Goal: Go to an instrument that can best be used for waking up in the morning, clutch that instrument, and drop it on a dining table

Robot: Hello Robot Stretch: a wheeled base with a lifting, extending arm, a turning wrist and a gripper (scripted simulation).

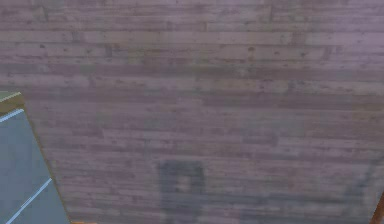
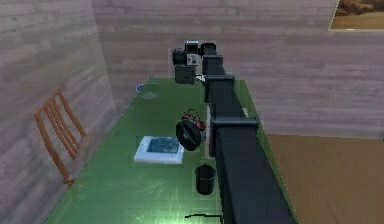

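Observation:
The dark arm reaches out over a green table in the arm side view. At its far end sit the white marker squares, with the gripper just left of them near the table's far edge. I cannot tell whether it holds anything. A dark round thing with red marks is at the arm's left side over the tabletop. It may be the clock, but its shape is too small to be sure.
On the table are a blue and white flat item, a black cup and a pale round dish. A wooden chair stands at the table's left. Plank walls lie ahead. A grey-blue slab shows at the forward view's left.

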